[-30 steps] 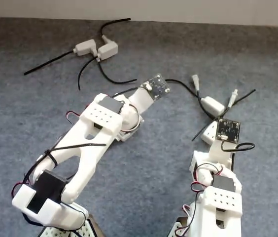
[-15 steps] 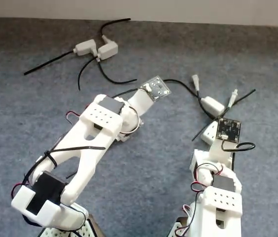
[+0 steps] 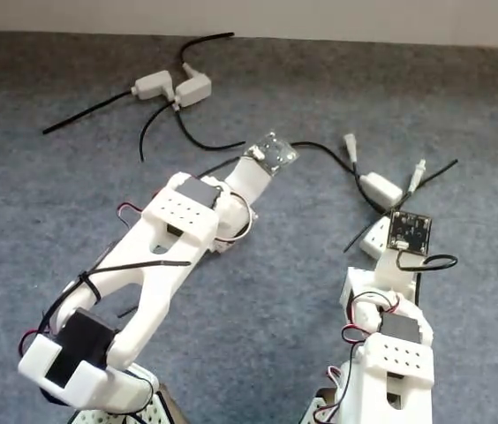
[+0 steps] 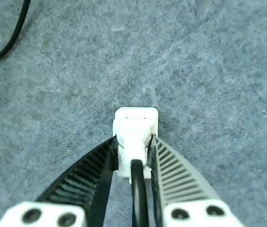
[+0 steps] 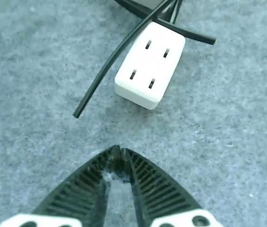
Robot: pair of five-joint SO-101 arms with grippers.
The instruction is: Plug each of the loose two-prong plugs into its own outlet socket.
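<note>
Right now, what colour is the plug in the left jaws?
White plug, black cord; best in left wrist view.

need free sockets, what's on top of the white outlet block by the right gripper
Black cords cross the outlet block at its far end; four slots show empty. Under the cords: hidden.

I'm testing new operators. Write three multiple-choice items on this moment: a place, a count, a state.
1. The white outlet block lies: A) on the grey carpet B) on a tray C) on a shelf.
2. Slots on its face: A) two B) four C) six.
3. The left end effector is: A) open and empty B) shut on the white plug C) shut on a screwdriver.
Answers: 1 A, carpet surrounds it; 2 B, two pairs show; 3 B, it clamps the plug's sides.
</note>
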